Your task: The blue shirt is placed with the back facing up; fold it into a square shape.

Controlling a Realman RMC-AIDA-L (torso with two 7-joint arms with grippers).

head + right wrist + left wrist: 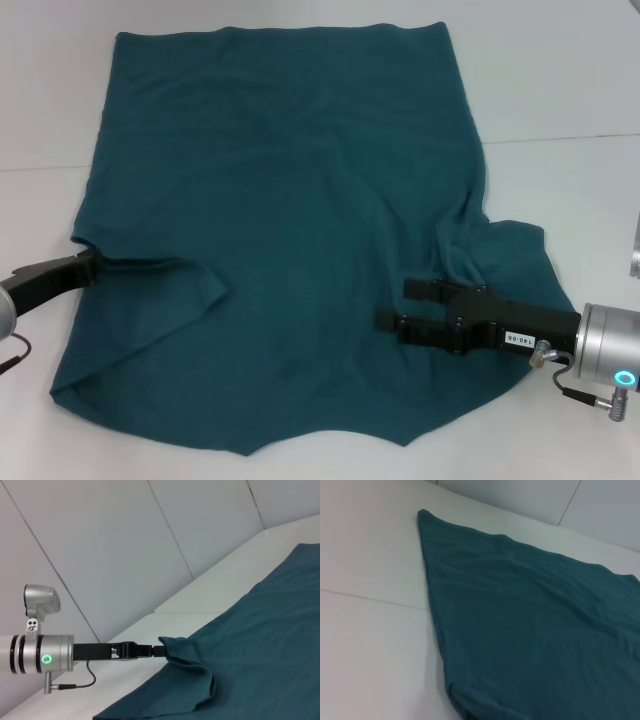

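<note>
I see the blue shirt [290, 230] spread flat on the white table [560, 90], plain side up, its left sleeve folded inward over the body. My left gripper [88, 264] sits at the shirt's left edge, pinching the fabric at the sleeve fold, which the right wrist view shows bunched at its tip. My right gripper [402, 304] hovers over the shirt's lower right part, fingers spread and holding nothing, the cloth lying under and around them.

A white table [560, 90] meets pale wall panels [125, 540] behind.
</note>
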